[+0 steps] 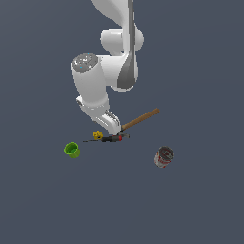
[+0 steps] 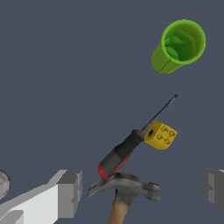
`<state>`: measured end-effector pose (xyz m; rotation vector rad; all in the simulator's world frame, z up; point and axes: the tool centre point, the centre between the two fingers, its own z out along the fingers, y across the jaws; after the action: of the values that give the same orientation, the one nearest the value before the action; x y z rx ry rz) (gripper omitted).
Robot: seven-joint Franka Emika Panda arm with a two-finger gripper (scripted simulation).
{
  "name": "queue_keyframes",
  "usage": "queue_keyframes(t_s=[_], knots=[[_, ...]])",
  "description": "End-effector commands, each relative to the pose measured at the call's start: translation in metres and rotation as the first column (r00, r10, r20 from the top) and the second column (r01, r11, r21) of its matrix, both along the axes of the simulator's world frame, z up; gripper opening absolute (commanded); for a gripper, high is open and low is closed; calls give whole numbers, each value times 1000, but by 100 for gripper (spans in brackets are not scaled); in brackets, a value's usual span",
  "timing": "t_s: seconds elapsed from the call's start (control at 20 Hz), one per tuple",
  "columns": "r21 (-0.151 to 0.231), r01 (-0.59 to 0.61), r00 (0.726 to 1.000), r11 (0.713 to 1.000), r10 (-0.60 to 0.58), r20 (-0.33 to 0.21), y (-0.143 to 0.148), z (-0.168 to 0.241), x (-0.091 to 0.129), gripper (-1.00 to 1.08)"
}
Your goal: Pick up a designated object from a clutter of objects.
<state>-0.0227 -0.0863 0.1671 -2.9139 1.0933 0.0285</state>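
Yellow piece (image 2: 161,135) looks light, rigid, blocky, touching the screwdriver (image 2: 127,148) shaft; green cup (image 2: 179,46) at its 12 o'clock. Pinch its flat sides. Gripper (image 2: 142,192) jaws spread wide, empty, above the hammer (image 2: 124,190) head.

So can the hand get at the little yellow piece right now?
Probably, with care. The open hand has nothing between its fingers, but the yellow piece sits right against the screwdriver, near the hammer head.

We record one item outside the task: the floor (image 1: 200,209), a flat, matte, dark blue-grey surface. In the exterior view it fills the frame, with an even tone towards twelve, three, six and nine o'clock. The wrist view shows the same plain colour behind everything, towards every clock direction
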Motion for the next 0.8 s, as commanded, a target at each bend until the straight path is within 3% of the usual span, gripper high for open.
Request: queue_keyframes(t_s=[0.0, 0.4, 0.75], knots=[[-2, 92, 996, 996, -92, 0, -7, -18, -6, 100], [-16, 348, 937, 937, -348, 0, -30, -65, -27, 100], [-29, 474, 881, 880, -474, 4, -42, -88, -41, 100]])
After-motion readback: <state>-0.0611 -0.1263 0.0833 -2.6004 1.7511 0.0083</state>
